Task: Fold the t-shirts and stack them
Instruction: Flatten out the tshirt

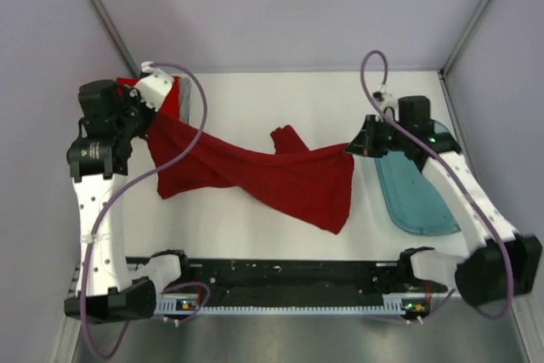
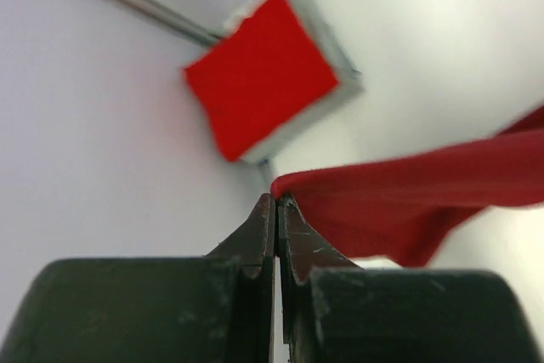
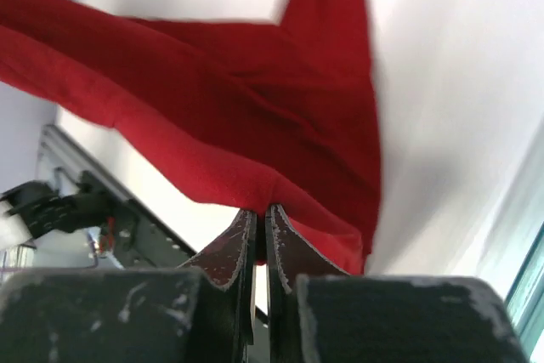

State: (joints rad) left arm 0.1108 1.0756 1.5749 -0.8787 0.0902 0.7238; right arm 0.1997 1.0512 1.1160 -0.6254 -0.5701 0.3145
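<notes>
A dark red t-shirt (image 1: 272, 176) hangs twisted and stretched across the table between my two grippers. My left gripper (image 1: 151, 122) is shut on its left edge, and the left wrist view shows the cloth (image 2: 408, 201) pinched at the tips of that gripper (image 2: 277, 201). My right gripper (image 1: 350, 149) is shut on the shirt's right edge, and in the right wrist view the cloth (image 3: 238, 99) bunches over the closed tips of that gripper (image 3: 262, 208). A folded brighter red t-shirt (image 2: 263, 74) lies on a folded grey t-shirt (image 2: 338, 59) in the back left corner.
A translucent teal tub (image 1: 416, 197) lies on the table's right side, under my right arm. The folded stack (image 1: 174, 95) sits just behind my left gripper, against the back left wall. A black rail (image 1: 289, 282) runs along the near edge between the arm bases.
</notes>
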